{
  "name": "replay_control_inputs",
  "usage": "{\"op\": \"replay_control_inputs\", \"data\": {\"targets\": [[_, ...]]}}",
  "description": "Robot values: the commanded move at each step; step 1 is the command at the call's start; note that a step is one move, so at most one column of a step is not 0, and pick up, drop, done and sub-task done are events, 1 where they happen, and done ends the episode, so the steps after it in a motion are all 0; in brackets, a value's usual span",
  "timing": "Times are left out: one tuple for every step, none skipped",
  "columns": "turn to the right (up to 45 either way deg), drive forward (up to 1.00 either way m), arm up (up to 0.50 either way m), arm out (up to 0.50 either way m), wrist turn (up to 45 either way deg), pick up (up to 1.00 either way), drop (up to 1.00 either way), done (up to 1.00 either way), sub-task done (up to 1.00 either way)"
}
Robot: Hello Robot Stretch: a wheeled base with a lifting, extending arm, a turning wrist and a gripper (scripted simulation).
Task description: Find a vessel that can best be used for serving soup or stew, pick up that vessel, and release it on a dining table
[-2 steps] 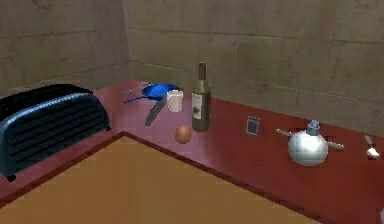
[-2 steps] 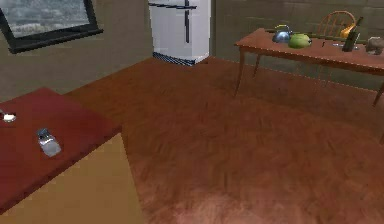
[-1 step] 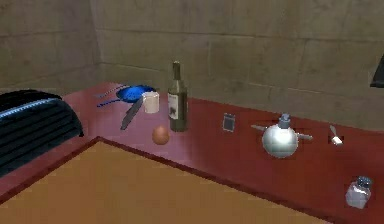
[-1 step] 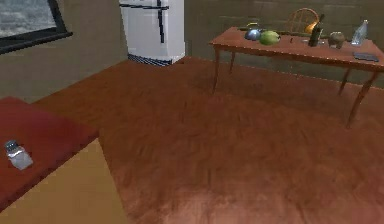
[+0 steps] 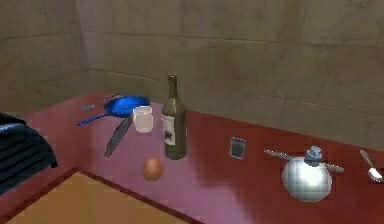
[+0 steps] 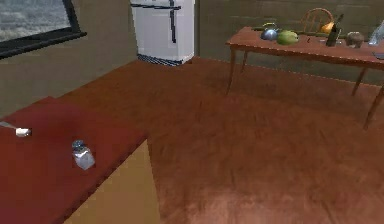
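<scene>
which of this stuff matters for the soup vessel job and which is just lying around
job: wooden table, the likely drop-off; round silvery vessel, possibly

lying about: blue pan, cup, bottle, knife, spoon, shaker, fridge

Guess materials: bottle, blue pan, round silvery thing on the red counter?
Bottle: probably dark glass; glossy olive-brown body with a pale, paper-like label.
Blue pan: likely coated or enamelled metal; even saturated blue, thin long handle.
Round silvery thing: polished metal, it seems; pale grey surface with a bright highlight, though glazed ceramic can't be ruled out.
</scene>
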Motion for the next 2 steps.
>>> {"op": "replay_control_inputs", "data": {"targets": [[-45.0,0.00,0.00,0.00,0.0,0.00,0.00,0.00,0.00],[-45.0,0.00,0.00,0.00,0.0,0.00,0.00,0.00,0.00]]}}
